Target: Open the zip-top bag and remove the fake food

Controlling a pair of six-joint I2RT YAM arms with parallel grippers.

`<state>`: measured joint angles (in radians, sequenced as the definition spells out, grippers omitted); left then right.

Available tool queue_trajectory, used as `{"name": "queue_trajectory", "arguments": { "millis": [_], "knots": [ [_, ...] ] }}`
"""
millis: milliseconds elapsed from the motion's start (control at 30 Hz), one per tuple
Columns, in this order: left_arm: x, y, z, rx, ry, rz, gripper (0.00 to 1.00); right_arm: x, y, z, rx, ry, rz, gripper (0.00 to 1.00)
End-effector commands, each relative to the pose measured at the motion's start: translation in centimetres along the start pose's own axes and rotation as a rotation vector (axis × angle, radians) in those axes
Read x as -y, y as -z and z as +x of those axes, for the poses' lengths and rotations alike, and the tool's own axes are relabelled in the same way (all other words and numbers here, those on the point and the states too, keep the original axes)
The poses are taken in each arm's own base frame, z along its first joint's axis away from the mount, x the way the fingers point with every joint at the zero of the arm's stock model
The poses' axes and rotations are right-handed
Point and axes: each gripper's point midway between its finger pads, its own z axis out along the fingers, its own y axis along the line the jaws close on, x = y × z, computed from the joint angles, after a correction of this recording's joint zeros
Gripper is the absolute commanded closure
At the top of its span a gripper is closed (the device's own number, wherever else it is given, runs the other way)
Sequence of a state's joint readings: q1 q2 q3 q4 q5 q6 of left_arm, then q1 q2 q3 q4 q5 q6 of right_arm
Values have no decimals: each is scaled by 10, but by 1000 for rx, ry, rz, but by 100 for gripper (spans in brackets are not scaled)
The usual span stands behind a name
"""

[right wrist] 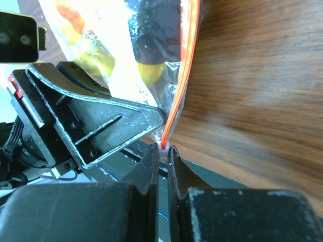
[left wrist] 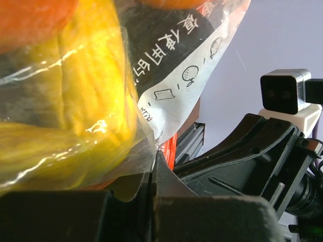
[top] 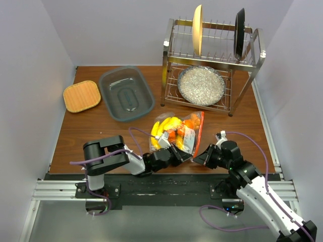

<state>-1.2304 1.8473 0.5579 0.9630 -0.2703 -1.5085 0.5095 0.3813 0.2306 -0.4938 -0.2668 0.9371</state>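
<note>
- both pincers meet at the near corner of the zip-top bag, close to the table's near edge, with bare wood to either side.
- the left pincer is clamped on the bag's clear plastic; the right pincer is pinched tight on the end of the orange-red zip strip.
- a brown wooden table, with pale walls on three sides.
- the fake food, yellow and orange pieces, lies inside the bag.
- a grey tub sits back left beside a woven mat; a dish rack holds a glittery silver plate below two upright plates.
</note>
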Motion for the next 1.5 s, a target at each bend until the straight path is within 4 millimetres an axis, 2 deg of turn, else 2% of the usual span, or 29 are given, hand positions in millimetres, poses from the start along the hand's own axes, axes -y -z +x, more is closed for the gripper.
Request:
{"name": "queue_trajectory", "arguments": {
  "millis": [0, 367, 800, 967, 1033, 1067, 1100, 1133, 1167, 1200, 1267, 1300, 1333, 1367, 1433, 1467],
  "knots": [
    [23, -1, -6, 10, -45, 65, 100, -12, 7, -13, 59, -22, -17, 100],
    [7, 5, 6, -59, -92, 23, 100, -5, 3, -19, 94, -50, 9, 100],
    [-3, 21, 16, -125, -138, -20, 100, -7, 7, -46, 205, -44, 66, 100],
    [-8, 32, 21, -162, -164, -55, 100, -10, 17, -72, 304, -5, 128, 100],
    [-12, 38, 26, -186, -176, -69, 100, -13, 23, -89, 366, 18, 167, 100],
    [-8, 42, 26, -191, -180, -62, 100, -14, 24, -95, 382, 29, 180, 100],
    [-8, 44, 26, -195, -184, -64, 100, -23, 29, -104, 406, 50, 175, 100],
    [-13, 48, 28, -204, -194, -81, 100, -22, 27, -109, 408, 57, 201, 100],
    [-8, 51, 29, -208, -198, -69, 100, -25, 27, -115, 423, 65, 212, 100],
    [-5, 53, 30, -214, -206, -64, 100, -38, 31, -125, 446, 81, 198, 100],
    [0, 58, 30, -220, -225, -62, 100, -40, 29, -136, 460, 97, 240, 100],
    [2, 60, 30, -224, -230, -62, 100, -52, 36, -147, 486, 120, 232, 100],
    [2, 62, 29, -227, -239, -69, 100, -57, 39, -154, 501, 131, 239, 100],
    [10, 66, 28, -227, -244, -49, 100, -59, 40, -161, 515, 143, 258, 100],
    [16, 68, 27, -230, -252, -43, 100, -76, 53, -180, 567, 180, 264, 100],
    [25, 71, 27, -236, -263, -22, 100, -78, 51, -185, 565, 191, 287, 100]
  ]
}}
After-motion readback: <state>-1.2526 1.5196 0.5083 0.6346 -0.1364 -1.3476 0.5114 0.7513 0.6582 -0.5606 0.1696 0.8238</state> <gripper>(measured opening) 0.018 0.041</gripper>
